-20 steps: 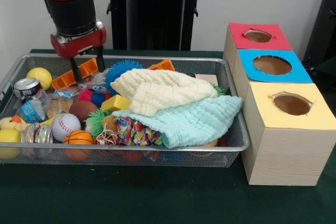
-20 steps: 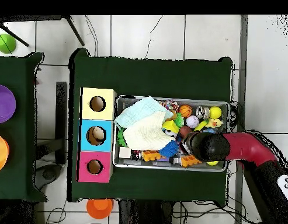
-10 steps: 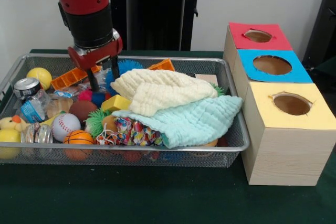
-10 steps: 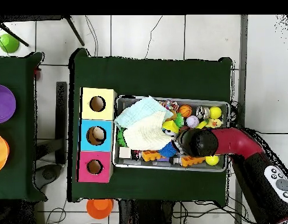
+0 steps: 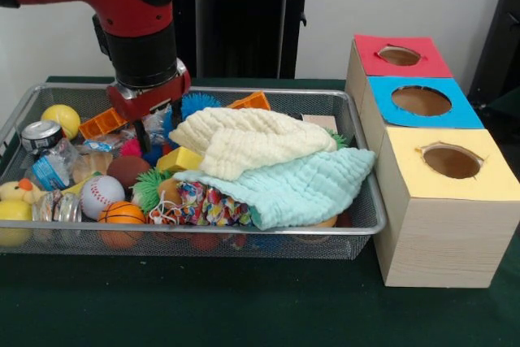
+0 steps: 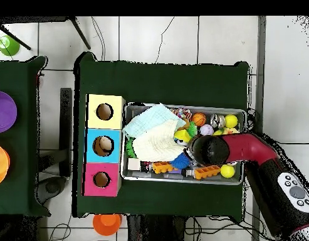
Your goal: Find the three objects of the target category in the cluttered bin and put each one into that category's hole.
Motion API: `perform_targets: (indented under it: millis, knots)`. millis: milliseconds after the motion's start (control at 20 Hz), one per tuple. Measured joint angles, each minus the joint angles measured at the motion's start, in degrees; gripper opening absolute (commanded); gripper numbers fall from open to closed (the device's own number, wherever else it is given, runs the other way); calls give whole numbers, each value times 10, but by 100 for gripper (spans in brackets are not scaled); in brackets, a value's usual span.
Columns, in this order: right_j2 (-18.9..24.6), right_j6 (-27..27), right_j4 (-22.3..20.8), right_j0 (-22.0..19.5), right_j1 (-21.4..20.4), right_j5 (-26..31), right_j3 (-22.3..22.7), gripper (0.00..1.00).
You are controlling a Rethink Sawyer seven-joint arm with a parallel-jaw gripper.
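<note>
The silver wire-mesh bin [image 5: 203,232] is full of toys and cloths; it also shows in the overhead view [image 6: 182,180]. A small clear water bottle with a blue label [image 5: 50,170] lies at the bin's left end, with a clear rounded cup [image 5: 89,164] beside it. My gripper [image 5: 160,126] is open and hangs low in the bin's back left part, fingers down among a blue spiky ball [image 5: 191,105] and small balls, right of the bottle. In the overhead view the arm's wrist [image 6: 209,149] hides it. The blue-surround hole [image 5: 421,101] is in the middle wooden box, right of the bin.
A cream cloth [image 5: 252,140] and a mint cloth [image 5: 301,184] cover the bin's middle and right. A silver can [image 5: 41,134], a baseball [image 5: 102,194] and a small basketball [image 5: 122,215] lie at the left. The red-surround hole [image 5: 399,55] and yellow-surround hole [image 5: 451,160] flank the blue one.
My arm has moved from the bin's back left toward its middle and lowered, so the fingers now reach in among the toys by the blue spiky ball.
</note>
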Motion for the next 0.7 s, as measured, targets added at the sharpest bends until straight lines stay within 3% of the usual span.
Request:
perform_targets:
  millis: [700]
  knots:
    - [-23, 0, -9, 56, 32, 115, -59, 100]
